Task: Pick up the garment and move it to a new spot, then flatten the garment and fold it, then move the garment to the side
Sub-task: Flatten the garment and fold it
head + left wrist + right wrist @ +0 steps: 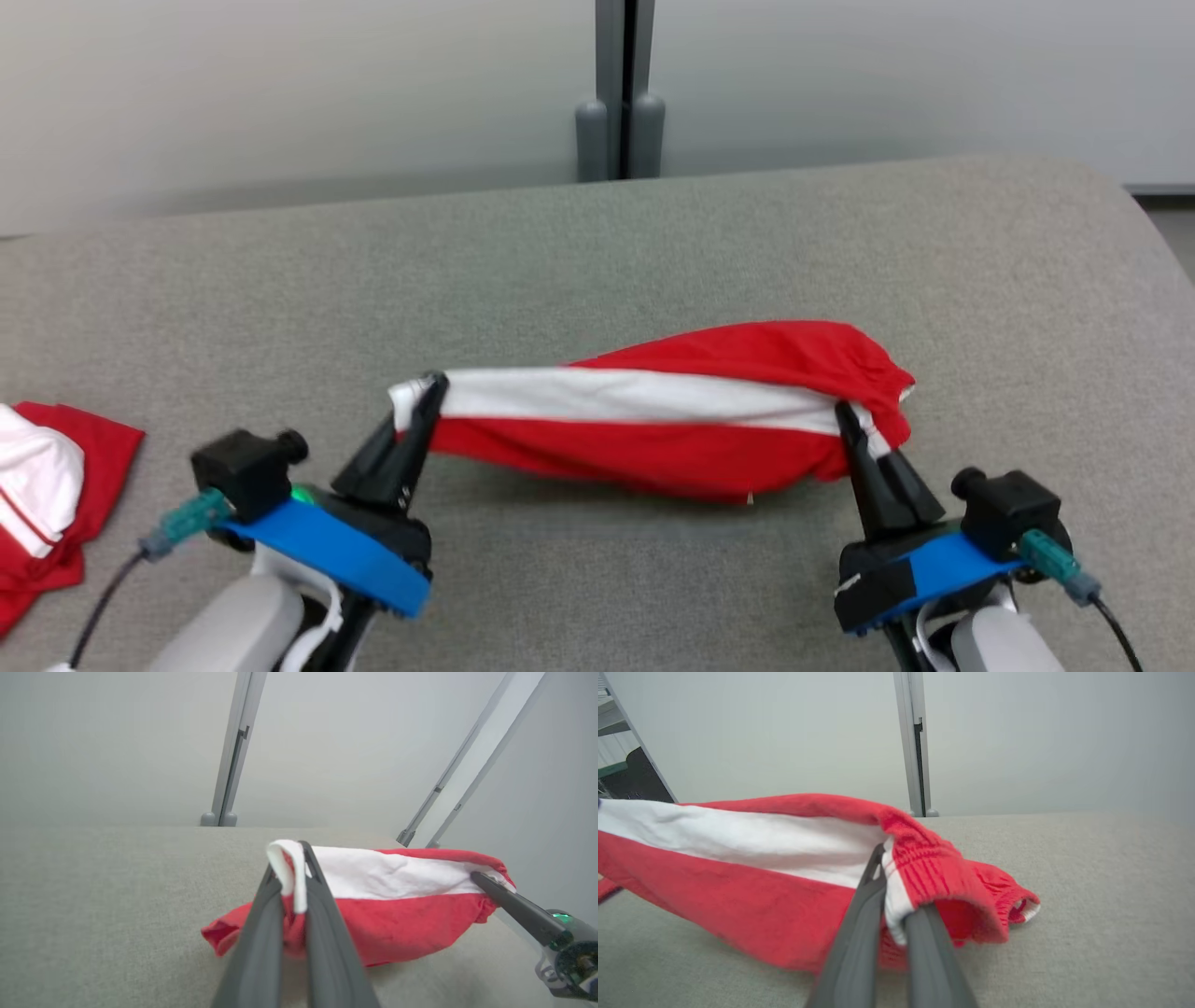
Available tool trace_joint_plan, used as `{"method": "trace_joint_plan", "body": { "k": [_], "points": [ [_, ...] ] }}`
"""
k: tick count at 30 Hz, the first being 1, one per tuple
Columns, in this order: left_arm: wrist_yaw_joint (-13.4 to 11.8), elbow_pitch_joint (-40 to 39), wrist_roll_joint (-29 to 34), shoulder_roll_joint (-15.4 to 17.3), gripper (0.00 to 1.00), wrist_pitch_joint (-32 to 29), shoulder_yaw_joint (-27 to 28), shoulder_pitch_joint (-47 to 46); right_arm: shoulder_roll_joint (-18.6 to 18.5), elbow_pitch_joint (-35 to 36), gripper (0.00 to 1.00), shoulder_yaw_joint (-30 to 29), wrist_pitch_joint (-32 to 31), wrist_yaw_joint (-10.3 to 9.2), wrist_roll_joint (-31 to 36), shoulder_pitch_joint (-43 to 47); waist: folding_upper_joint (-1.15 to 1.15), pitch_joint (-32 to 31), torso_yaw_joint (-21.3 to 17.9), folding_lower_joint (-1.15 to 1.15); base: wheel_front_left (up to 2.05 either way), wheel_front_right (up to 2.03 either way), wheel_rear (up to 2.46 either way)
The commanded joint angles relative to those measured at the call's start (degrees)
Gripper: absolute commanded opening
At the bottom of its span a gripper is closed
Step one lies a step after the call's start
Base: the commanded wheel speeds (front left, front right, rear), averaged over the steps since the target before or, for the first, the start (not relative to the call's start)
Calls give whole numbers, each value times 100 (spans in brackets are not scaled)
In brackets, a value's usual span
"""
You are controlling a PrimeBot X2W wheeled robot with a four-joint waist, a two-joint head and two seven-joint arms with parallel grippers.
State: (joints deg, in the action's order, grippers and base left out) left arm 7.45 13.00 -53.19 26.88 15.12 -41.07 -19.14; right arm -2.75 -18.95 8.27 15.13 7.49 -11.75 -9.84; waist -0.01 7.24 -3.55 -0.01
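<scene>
The garment (653, 420) is red with a broad white stripe and hangs stretched between my two grippers just above the grey table (597, 243). My left gripper (431, 385) is shut on its left, white-edged end, seen close up in the left wrist view as the garment (397, 896) pinched in my left gripper (292, 856). My right gripper (845, 409) is shut on the gathered waistband end. In the right wrist view the garment (752, 868) drapes to the left of my right gripper (885, 851), and its middle sags toward the table.
Another red and white garment (47, 495) lies crumpled at the table's left edge. A grey post (621, 89) stands behind the table's far edge against a pale wall. The table's rounded right corner (1139, 233) is well beyond my right arm.
</scene>
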Motion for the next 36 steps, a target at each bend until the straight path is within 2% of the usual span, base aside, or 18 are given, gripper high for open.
{"method": "trace_joint_plan", "body": {
  "k": [1, 6, 11, 17, 21, 25, 29, 32, 36],
  "points": [
    [8, -165, 83, 2, 0, 7, 223, -184, -30, 102, 0, -21, 2, 1, -21, -149, 1, -145, 7, 1, 0, 0, 0],
    [8, -580, 332, 120, 0, 9, 663, -455, -29, 356, 0, 33, 2, 1, -38, -487, 1, -400, 105, 1, 0, 0, 0],
    [8, -739, 379, 336, 0, 8, 737, -819, -29, 431, 0, 128, 2, 1, -93, -891, 1, -352, 160, 1, 0, 0, 0],
    [8, -655, 135, 682, 0, 9, 721, -1538, -31, 168, 0, 340, 2, 1, 20, -1767, 1, 225, 234, 1, 0, 0, 0],
    [8, -566, 262, 830, 0, 9, 881, -2239, -31, -144, 0, 399, 2, 1, 347, -2684, 1, 741, 291, 1, 0, 0, 0],
    [8, -704, 501, 764, 0, 9, 1286, -2918, -29, -420, 0, 186, 1, 0, 767, -3703, 1, 1045, 363, 1, 0, 0, 0],
    [1, -923, 705, 543, 0, 9, 1708, -3183, -33, -497, 0, -80, 1, 0, 1112, -4315, 1, 1068, 507, 1, 0, 0, 0],
    [0, -1085, 846, 364, 0, 9, 1904, -2894, -41, -455, 0, -225, 1, -2, 1194, -4343, 1, 950, 598, 1, 0, 0, 0],
    [0, -1250, 988, 188, 0, 9, 1762, -2164, -30, -548, 0, -196, 1, 0, 1224, -3696, 1, 748, 668, 1, 0, 0, 0]
  ]
}}
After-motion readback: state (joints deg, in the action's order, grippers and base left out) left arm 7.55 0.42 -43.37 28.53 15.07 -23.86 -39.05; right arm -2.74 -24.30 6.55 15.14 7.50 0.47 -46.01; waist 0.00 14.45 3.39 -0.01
